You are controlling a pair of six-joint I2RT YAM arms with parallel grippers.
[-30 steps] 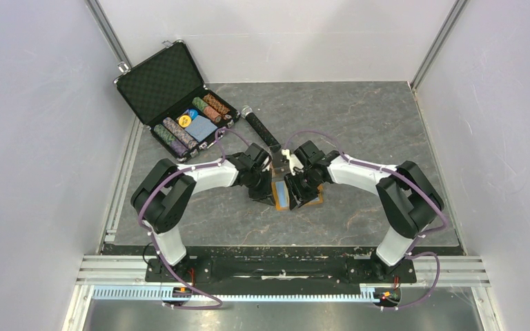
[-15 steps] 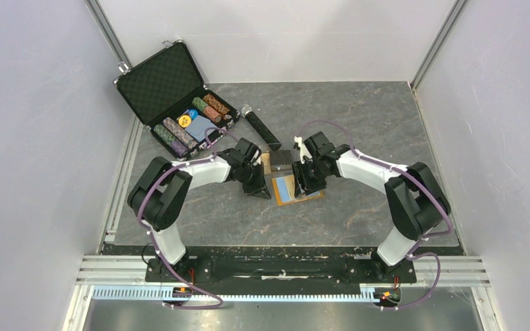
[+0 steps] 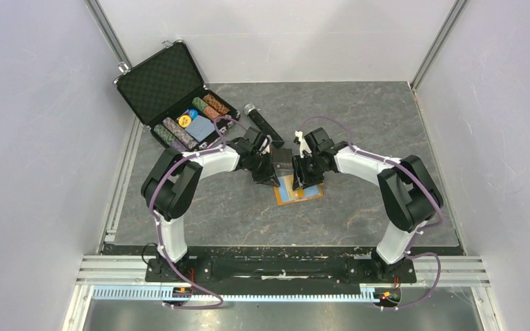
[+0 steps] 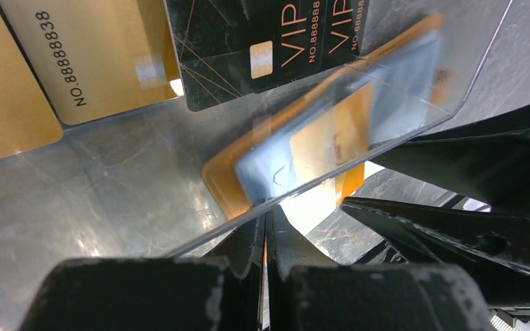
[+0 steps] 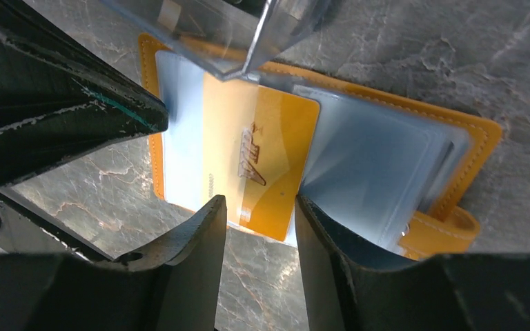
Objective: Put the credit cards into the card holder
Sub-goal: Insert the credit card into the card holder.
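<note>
Two robot arms point(image 3: 207, 162) meet at the middle of a grey stone-patterned table point(image 3: 373, 138). White walls point(image 3: 34, 138) close it in on three sides, and the work is well apart from every edge. A black case point(image 3: 159, 83) of chips point(image 3: 179, 134) lies open at the far left corner, with a dark rod point(image 3: 262, 125) just beside it.

The orange card holder point(image 3: 302, 196) lies opened flat, blue lining up, between the two wrists; a second ago it also lay open, partly hidden by them. One gold card point(image 5: 262, 158) with an unreadable brown mark lies against the lining; whether it is tucked into a pocket cannot be told.

The right gripper point(image 5: 259, 207) hovers over that card's near edge, fingers half apart and gripping nothing. The left gripper point(image 4: 266, 231) has swung from the holder's left side toward the far cards. It is shut on nothing, its tips by the wall of a clear plastic box. Inside the box lie loose gold cards point(image 4: 90, 62), one reading "NO.88888838", and black cards point(image 4: 234, 41) marked "VIP" beside a cut-off "NO.8888".
</note>
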